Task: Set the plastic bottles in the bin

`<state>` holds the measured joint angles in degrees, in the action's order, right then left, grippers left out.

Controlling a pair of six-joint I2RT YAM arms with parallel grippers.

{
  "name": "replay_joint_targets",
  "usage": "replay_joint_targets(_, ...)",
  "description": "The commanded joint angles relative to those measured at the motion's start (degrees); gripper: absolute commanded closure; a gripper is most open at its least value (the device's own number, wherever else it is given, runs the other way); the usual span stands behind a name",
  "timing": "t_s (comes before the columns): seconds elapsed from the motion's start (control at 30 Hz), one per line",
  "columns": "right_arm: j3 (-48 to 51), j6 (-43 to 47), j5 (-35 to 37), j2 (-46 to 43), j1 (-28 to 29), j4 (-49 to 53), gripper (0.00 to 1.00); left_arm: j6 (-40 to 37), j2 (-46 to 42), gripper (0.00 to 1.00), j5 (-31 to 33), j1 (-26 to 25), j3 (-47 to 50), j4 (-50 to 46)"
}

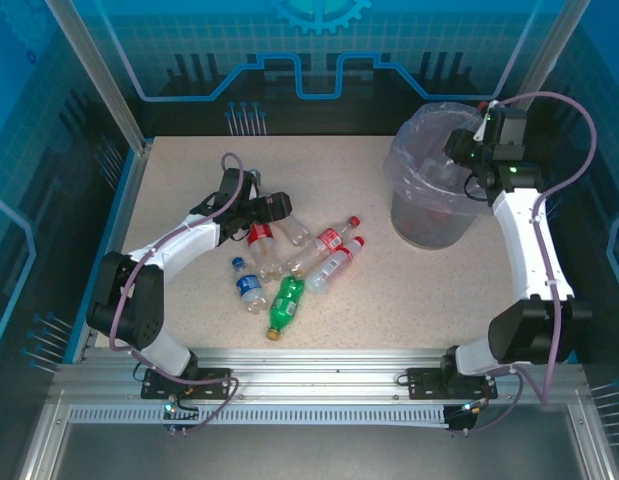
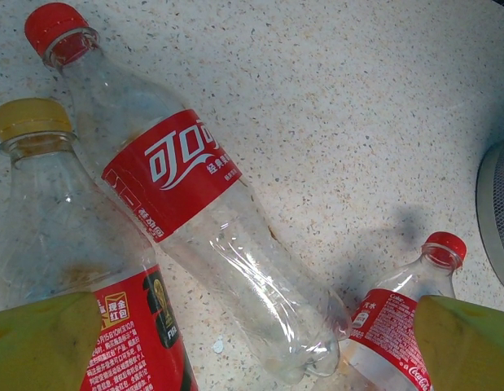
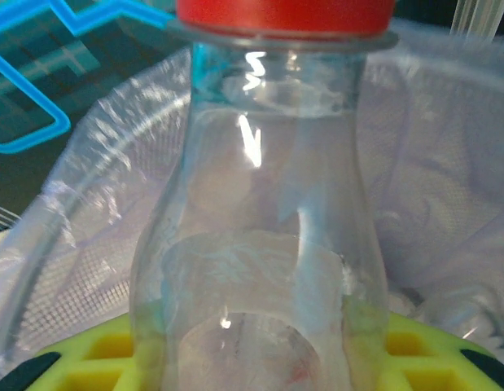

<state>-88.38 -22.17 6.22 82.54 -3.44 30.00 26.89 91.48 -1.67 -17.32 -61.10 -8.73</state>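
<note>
Several plastic bottles lie clustered mid-table: a green one [image 1: 285,305], a blue-labelled one [image 1: 249,285] and red-capped ones [image 1: 329,240]. My left gripper [image 1: 274,207] hovers open over the cluster. Its yellow-green fingers [image 2: 48,334] straddle the base of a clear red-labelled bottle [image 2: 178,175], with a yellow-capped bottle [image 2: 40,204] to the left and a small red-capped one [image 2: 414,293] to the right. My right gripper [image 1: 461,150] is over the bin [image 1: 429,225], shut [image 3: 260,350] on a clear red-capped bottle [image 3: 260,204] above the pale-purple bag [image 3: 447,179].
The bin stands at the back right of the speckled table [image 1: 439,290]. Blue enclosure walls and metal posts [image 1: 99,70] ring the table. A grey rounded edge [image 2: 500,212] shows at the right of the left wrist view.
</note>
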Motion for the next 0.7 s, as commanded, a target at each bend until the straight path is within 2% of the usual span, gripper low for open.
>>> replay_joint_targets(0.0, -2.72, 2.05, 2.85, -2.83, -0.08, -2.40, 0.61, -0.40, 1.06, 0.01, -0.10, -0.17, -2.14, 0.18)
replay_joint_targets(0.27, -2.06, -0.18, -0.02, 2.69, 0.82, -6.71, 0.61, -1.27, -0.08, 0.01, 0.96, -0.14, -2.18, -1.18)
replay_joint_targets(0.67, 2.58, 1.08, -4.37, 5.02, 1.84, -0.13, 0.59, -2.54, -0.47, 0.02, 4.22, 0.97, -1.87, -4.98)
